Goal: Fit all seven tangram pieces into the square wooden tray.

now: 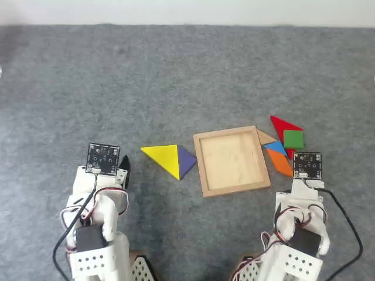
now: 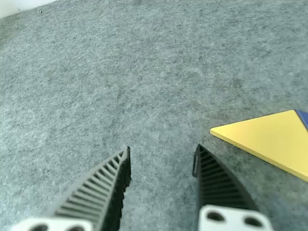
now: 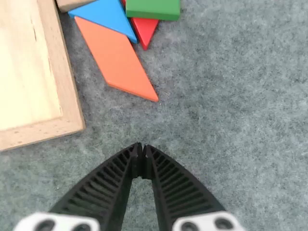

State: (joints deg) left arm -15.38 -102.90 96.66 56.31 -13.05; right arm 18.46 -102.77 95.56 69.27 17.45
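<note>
Seven pieces [image 1: 166, 157] outside the wooden tray [image 1: 231, 161]

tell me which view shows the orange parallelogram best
The right wrist view: the orange parallelogram lies close and large on the grey mat, beside the wooden tray, with its outline clear. The high view shows it small, to the right of the tray, next to the blue triangle.

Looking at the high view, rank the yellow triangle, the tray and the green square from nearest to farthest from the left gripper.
From the left gripper:
1. The yellow triangle, close by on the tray's side of it, not touching.
2. The tray, mid-table, beyond the triangle.
3. The green square, past the tray's far edge, on the robot's right.
</note>
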